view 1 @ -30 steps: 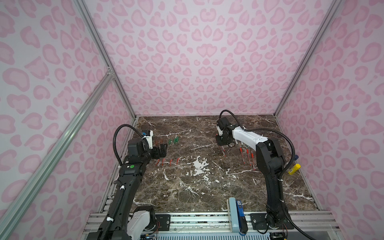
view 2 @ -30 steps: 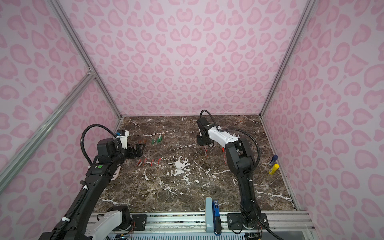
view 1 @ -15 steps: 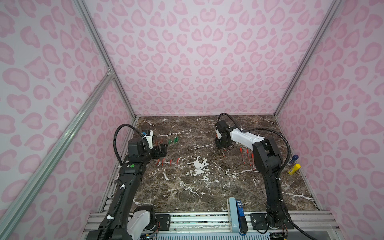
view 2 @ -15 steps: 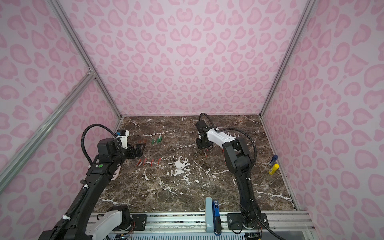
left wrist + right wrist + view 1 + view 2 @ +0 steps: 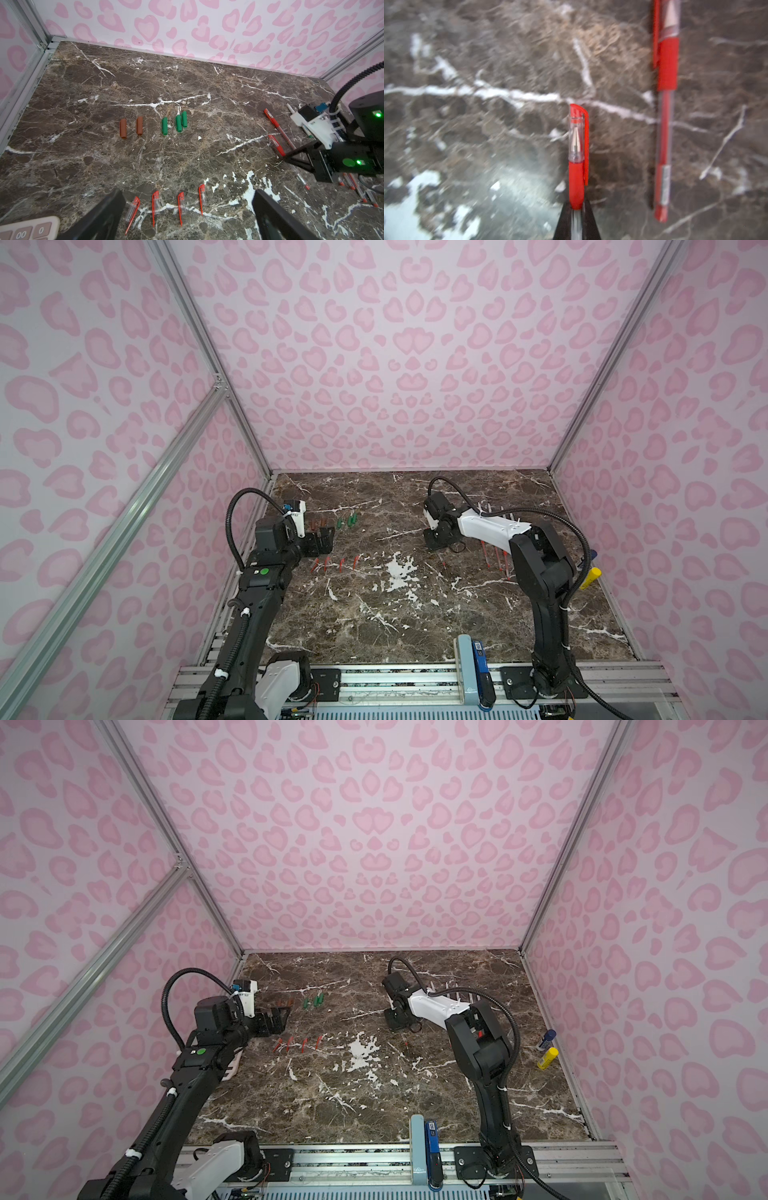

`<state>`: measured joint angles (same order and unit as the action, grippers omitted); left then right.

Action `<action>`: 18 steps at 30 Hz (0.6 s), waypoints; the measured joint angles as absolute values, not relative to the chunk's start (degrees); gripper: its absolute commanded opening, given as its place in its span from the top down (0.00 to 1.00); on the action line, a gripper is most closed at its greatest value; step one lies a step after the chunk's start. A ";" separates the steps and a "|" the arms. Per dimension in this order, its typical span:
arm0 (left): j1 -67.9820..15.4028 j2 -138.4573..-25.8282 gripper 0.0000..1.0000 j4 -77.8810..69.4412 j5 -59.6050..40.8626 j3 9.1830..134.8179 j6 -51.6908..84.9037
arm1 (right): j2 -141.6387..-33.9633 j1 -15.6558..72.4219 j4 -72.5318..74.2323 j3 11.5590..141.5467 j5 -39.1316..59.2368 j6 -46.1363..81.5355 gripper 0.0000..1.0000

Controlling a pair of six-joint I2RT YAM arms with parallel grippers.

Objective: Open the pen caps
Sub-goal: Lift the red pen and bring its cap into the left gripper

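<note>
Left wrist view puts the left gripper [image 5: 189, 195] nearest, jaws spread wide and empty, above 4 clear, red-clipped pen caps [image 5: 155, 204] lying loose in a row. Farther out, the right gripper [image 5: 576, 209] pinches a red pen [image 5: 576, 185] just behind its grip, its cap [image 5: 576, 135] still seated; a second capped pen [image 5: 665, 124] lies beside it. Beyond lie 2 brown caps [image 5: 123, 128] and 3 green caps [image 5: 164, 125]. So 9 caps look done, and at least 2 remain.
</note>
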<state>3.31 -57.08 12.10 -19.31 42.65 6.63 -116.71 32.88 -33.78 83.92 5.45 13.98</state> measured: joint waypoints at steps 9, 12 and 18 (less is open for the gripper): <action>3.36 -57.34 0.05 9.13 -31.90 41.01 12.10 | -105.47 40.62 -28.58 78.78 9.32 18.90 0.97; 3.05 -57.69 0.06 8.16 -35.57 40.58 14.85 | -102.74 44.29 -24.97 77.30 10.61 21.21 0.98; 0.84 -60.20 0.16 4.62 -38.61 39.97 19.68 | -99.85 50.06 -16.99 76.40 12.60 25.93 1.00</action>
<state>0.84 -60.20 4.62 -38.61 39.97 19.68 -99.85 50.06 -16.99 76.40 12.60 25.93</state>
